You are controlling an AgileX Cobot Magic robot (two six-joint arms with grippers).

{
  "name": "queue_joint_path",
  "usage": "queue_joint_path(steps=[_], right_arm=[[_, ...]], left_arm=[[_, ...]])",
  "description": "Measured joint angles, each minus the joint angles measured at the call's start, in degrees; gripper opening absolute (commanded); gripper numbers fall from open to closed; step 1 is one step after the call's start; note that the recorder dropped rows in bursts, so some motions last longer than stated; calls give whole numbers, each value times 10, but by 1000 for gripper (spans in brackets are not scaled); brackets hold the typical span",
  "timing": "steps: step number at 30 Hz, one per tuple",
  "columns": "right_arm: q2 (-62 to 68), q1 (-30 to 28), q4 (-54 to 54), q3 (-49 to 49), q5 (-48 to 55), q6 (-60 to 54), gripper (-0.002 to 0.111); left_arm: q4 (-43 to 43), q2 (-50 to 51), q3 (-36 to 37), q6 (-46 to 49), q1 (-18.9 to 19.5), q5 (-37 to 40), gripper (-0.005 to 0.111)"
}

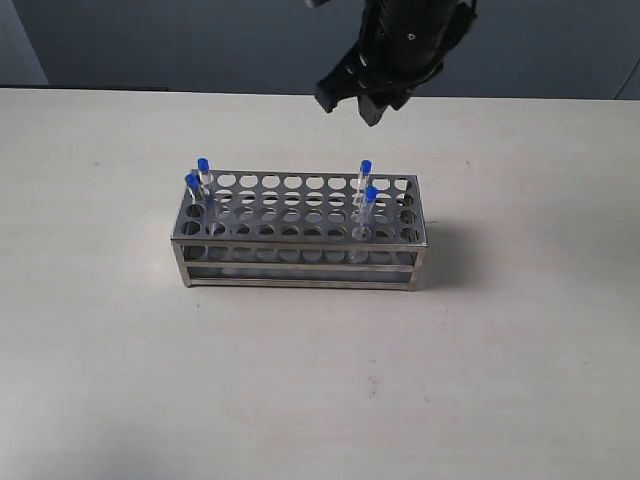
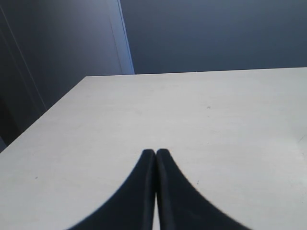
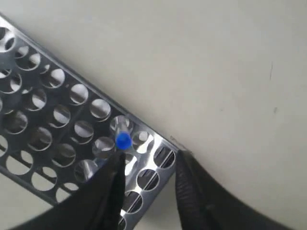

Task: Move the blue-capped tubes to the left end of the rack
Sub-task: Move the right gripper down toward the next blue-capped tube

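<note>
Rack (image 1: 300,235) sat mid-table (image 1: 500,350) with four blue-capped tubes (image 1: 203,172) upright in it: two at the left end, two near the right end. Right gripper (image 1: 350,108) hung above and behind the rack's right part, fingers spread apart, gripping nothing. Left gripper (image 2: 156,154) was over bare tabletop, fingertips pressed together, empty.
</note>
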Motion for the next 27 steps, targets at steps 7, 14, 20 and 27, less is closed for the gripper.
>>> queue_joint_path(steps=[7,14,20,27], right_arm=[[12,-17,73,0,22,-14,35],[12,-17,152,1,35,-30,35],[12,-17,156,3,35,-33,35],[12,-17,156,56,38,-33,35]], left_arm=[[0,0,0,0,0,0,0],[0,0,0,0,0,0,0],[0,0,0,0,0,0,0],[0,0,0,0,0,0,0]])
